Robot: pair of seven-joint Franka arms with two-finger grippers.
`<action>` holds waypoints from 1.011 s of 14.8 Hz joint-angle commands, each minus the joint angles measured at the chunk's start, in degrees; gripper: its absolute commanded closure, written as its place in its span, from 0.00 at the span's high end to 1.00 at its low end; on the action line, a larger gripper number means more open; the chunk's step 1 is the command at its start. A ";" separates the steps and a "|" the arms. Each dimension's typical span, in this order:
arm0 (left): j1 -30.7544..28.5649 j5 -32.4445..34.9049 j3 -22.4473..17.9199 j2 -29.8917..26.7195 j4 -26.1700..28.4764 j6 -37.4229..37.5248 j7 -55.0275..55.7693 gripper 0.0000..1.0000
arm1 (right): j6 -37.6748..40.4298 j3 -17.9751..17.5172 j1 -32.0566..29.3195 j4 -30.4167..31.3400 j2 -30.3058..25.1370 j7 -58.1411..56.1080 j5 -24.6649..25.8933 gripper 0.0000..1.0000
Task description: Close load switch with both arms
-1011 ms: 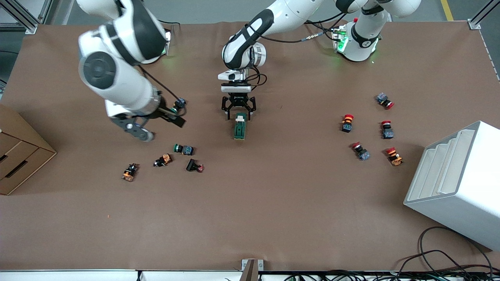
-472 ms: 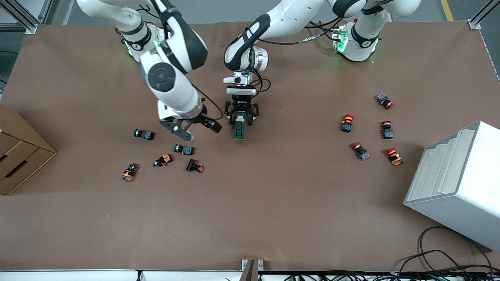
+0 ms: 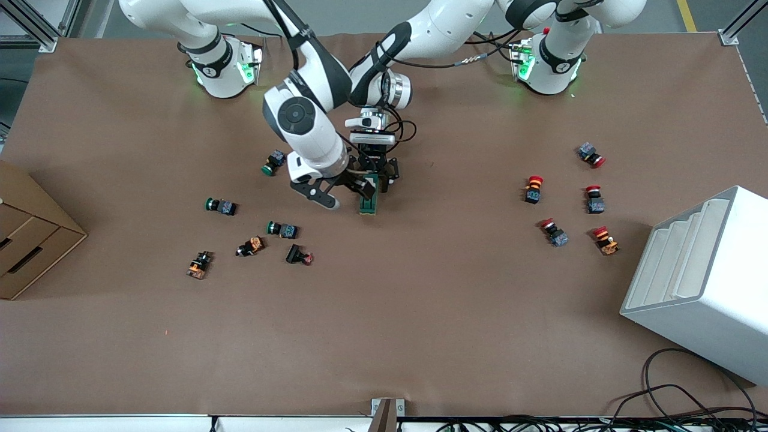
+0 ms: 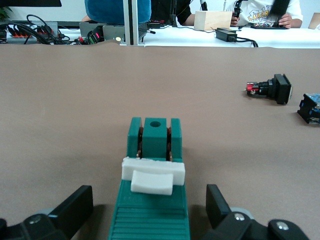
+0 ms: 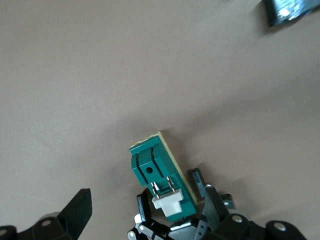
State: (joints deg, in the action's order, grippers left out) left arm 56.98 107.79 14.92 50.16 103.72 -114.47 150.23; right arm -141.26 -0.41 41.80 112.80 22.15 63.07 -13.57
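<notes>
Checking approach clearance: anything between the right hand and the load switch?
Nothing visible. The right hand is open, above the load switch. The left hand straddles the switch's end toward the bases; its fingers are apart on either side.

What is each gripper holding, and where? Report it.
Nothing is held. The left gripper straddles the load switch at its lever end, fingers clear; the right gripper hangs open above it.

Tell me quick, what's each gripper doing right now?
Left gripper: open, fingers straddling the load switch, not clamped.
Right gripper: open, over the load switch, holding nothing.
</notes>
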 commanded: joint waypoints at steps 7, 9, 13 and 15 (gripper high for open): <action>1.03 0.40 -0.07 2.66 -0.54 -0.31 2.00 1.00 | -6.38 -0.65 2.40 1.11 4.56 0.39 -3.91 1.00; 1.20 0.40 0.02 2.23 -0.45 0.13 2.09 1.00 | -8.58 -0.74 3.28 1.98 5.27 0.39 -5.23 1.00; 1.03 -0.21 0.02 3.02 -1.06 0.13 2.53 1.00 | -13.07 -0.83 5.39 4.27 6.24 0.39 -7.25 1.00; 1.03 -0.30 0.10 2.75 -1.24 0.13 3.05 1.00 | -13.34 -0.83 6.10 4.27 6.24 0.39 -8.75 1.00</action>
State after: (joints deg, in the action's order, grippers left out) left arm 57.49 107.92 14.86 50.55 103.53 -113.35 150.62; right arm -153.36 -1.27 47.01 115.67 29.31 63.21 -19.85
